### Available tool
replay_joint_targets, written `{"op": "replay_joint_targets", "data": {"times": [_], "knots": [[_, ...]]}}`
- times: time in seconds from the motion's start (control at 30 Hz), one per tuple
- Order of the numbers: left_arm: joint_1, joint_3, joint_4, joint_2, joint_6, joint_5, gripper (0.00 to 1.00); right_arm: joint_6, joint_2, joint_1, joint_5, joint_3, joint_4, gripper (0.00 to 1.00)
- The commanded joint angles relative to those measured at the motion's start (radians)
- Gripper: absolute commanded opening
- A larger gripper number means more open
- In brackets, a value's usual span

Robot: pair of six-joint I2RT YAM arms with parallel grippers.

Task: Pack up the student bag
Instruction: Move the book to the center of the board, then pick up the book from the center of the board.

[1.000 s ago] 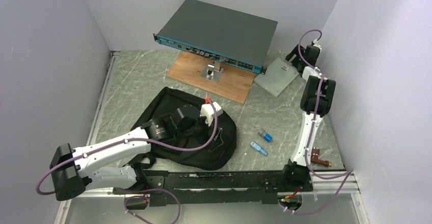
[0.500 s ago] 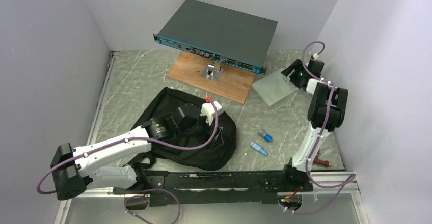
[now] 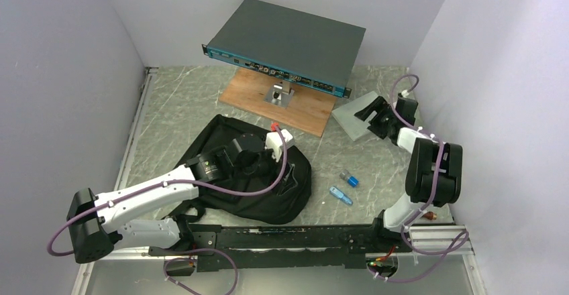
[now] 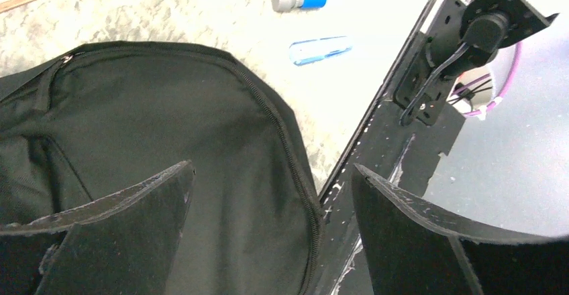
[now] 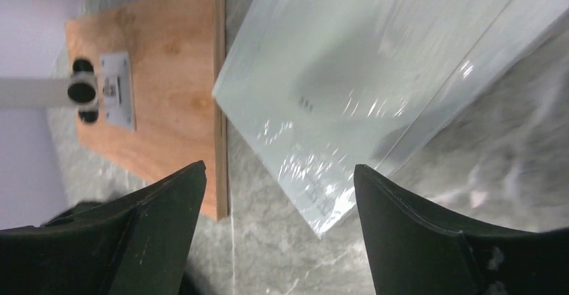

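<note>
With left pincer point(image 4: 273, 167) spread wide and grasping nothing, hovering just above black backpack point(image 4: 168, 121), lying slumped on near-left part of table point(image 3: 174, 107). Hanging right pincer point(image 5: 278, 167), also released, over flat wrapped plate point(image 5: 376, 74). Judging backpack as soft, light and floppy: probably better pinching at zipper edge point(image 4: 268, 110) than at loose middle cloth.
</note>
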Motion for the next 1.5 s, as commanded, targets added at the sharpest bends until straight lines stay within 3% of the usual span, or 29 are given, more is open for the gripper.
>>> {"op": "replay_joint_targets", "data": {"times": [0.0,0.17,0.33,0.43,0.6,1.03,1.3,1.47], "knots": [[0.004,0.004,0.083,-0.006,-0.055,0.063,0.91,-0.077,-0.028,-0.011,0.233,0.137,-0.058,0.86],[-0.004,-0.019,0.070,-0.028,-0.089,0.068,0.94,-0.078,0.192,-0.016,0.490,0.399,-0.136,0.90],[-0.010,-0.054,0.057,-0.068,-0.104,0.053,0.96,-0.189,0.462,-0.029,0.541,0.739,-0.285,0.91],[-0.011,-0.058,0.043,-0.074,-0.099,0.042,0.97,-0.225,0.557,-0.037,0.505,0.834,-0.355,0.90],[-0.011,-0.050,0.052,-0.061,-0.078,0.038,0.97,-0.241,0.526,-0.041,0.351,0.751,-0.380,0.86],[-0.011,0.050,0.047,0.070,-0.001,-0.010,0.97,-0.093,0.023,-0.043,0.066,0.059,-0.139,0.75],[-0.014,0.114,0.087,0.152,0.036,0.001,0.96,-0.015,-0.150,-0.043,-0.041,-0.149,0.053,0.71],[-0.050,0.119,0.183,0.238,0.137,-0.156,0.97,0.020,-0.223,-0.042,-0.139,-0.189,0.094,0.66]]}}
